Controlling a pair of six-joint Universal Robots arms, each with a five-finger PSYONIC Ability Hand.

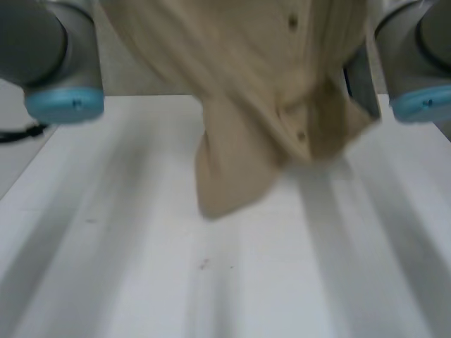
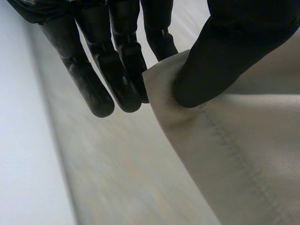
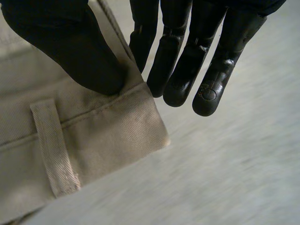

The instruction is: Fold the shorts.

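Shorts [image 1: 246, 105] hang above the white table [image 1: 106, 267]; the left hand [image 2: 225, 51] pinches one corner, the right hand [image 3: 70, 47] the waistband corner.

Plain beige shorts [image 1: 239, 155], brown buttons [image 1: 292, 23]. Black left hand [image 2: 93, 70], black right hand [image 3: 61, 42]. White table [image 1: 211, 289]. Light-blue arm caps [image 1: 65, 104], grey joints [image 1: 35, 42].

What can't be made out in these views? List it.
- Head view: the shorts are cut off at the top edge.
- Left wrist view: the thumb of the left robot hand covers the cloth corner it pinches.
- Right wrist view: the thumb of the right robot hand covers part of the waistband.
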